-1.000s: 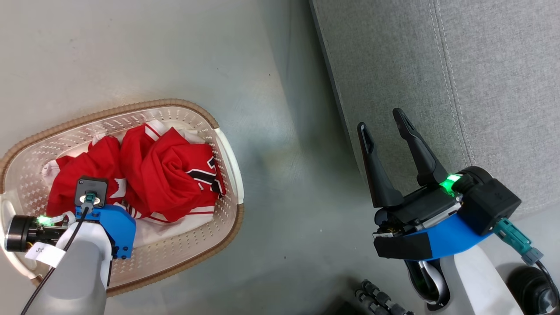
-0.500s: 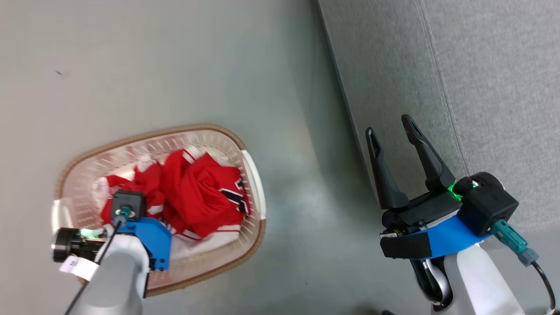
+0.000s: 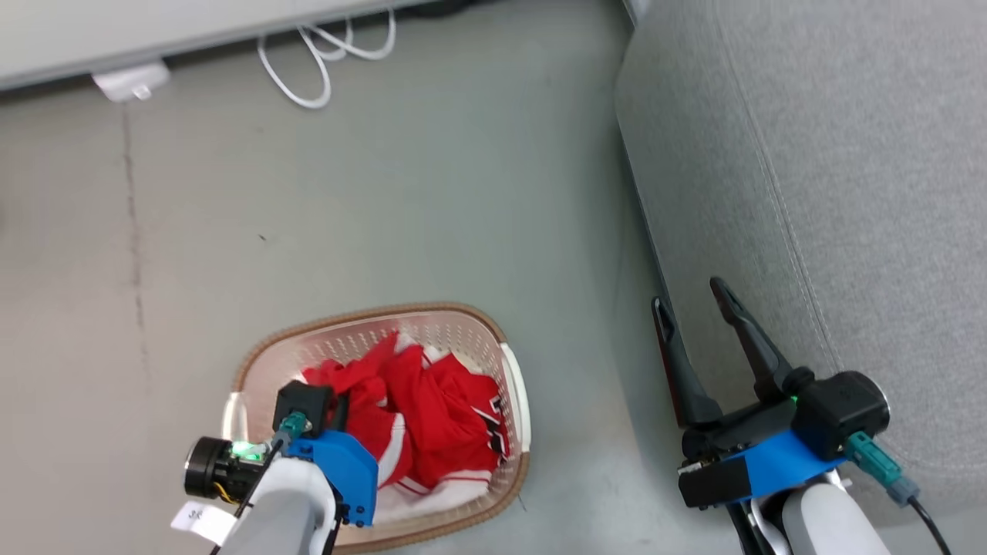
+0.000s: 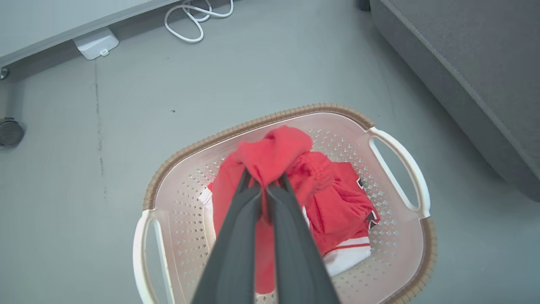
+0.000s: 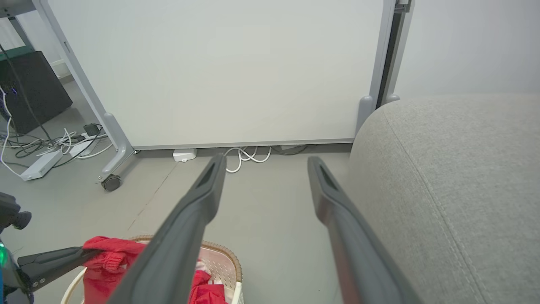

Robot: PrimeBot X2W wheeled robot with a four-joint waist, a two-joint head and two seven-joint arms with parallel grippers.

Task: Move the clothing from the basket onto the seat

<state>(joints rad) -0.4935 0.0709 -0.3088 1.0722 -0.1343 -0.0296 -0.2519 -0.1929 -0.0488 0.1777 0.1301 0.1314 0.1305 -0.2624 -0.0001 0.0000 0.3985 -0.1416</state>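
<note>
L gripper (image 4: 263, 181) fingers pinching a bunch of clothing (image 4: 276, 147), held just over the basket (image 4: 253, 125), rest below them. Imo seat (image 3: 848, 193) is well off to their right; R gripper (image 3: 688, 295) fingers spread, empty, right beside it.

The head camera looked steeply down, the left wrist's hung nearer over the basket (image 4: 295, 112) (all three views shared it), and the right wrist's faced level.

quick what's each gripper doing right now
Left gripper: closed on a red garment, holding a bunch of it above the basket.
Right gripper: open, holding nothing, beside the seat.
</note>
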